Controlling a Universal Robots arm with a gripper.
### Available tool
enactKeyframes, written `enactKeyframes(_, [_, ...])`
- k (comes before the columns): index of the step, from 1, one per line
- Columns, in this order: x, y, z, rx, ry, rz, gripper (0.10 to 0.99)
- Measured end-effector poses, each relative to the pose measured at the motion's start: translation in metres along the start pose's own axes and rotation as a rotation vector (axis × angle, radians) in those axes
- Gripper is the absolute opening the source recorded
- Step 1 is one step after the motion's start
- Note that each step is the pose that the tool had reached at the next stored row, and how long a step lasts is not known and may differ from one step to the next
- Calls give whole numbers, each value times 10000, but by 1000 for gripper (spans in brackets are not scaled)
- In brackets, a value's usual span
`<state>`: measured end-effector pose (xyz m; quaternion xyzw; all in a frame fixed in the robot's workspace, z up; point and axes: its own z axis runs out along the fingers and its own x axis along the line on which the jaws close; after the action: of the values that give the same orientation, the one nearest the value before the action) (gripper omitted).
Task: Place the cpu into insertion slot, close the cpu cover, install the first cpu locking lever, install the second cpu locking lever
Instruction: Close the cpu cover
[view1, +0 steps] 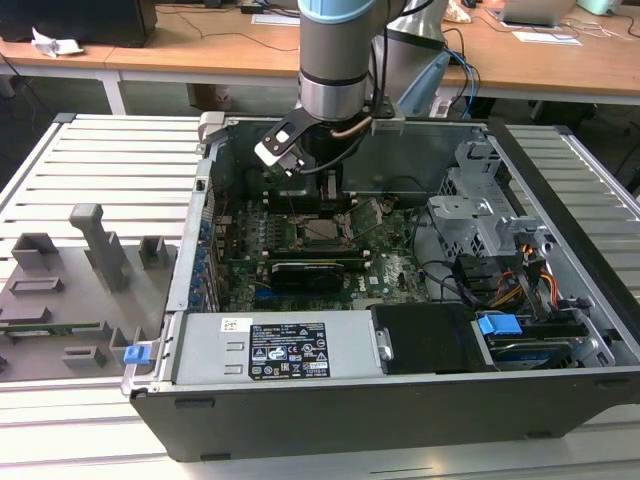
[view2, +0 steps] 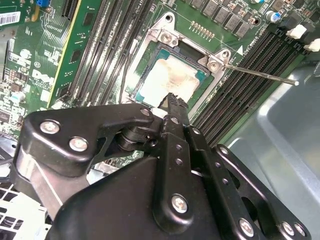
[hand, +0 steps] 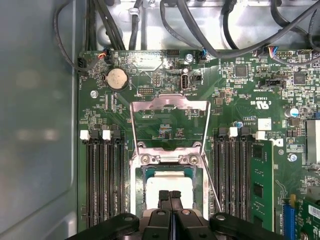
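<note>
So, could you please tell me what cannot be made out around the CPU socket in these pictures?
Near edge of the cpu and insertion slot: first wrist view, covered by the gripper and cut off by the picture's edge.
Whether the shut jaws touch the cpu: both wrist views, the contact hidden by the gripper's own links.
Whether the cpu sits flat: exterior view, too small to judge.

Mostly metal, with lacquered green.
Dull, smudged pale metal on cpu (hand: 168, 184); bare silvery metal on cover (hand: 169, 103); satin black with bright screw heads on gripper (hand: 169, 194); glossy green lacquer on board (hand: 100, 112); smooth grey sheet metal on case (hand: 35, 125).
</note>
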<state>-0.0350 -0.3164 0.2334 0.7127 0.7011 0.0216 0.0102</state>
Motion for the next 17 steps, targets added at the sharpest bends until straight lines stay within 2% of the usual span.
enactKeyframes(5, [1,3,-55,0,1,-1,106])
enactKeyframes(8, [3,6,-125,0,0,-1,106])
enactKeyframes(17, [5,12,-257,0,0,0,106])
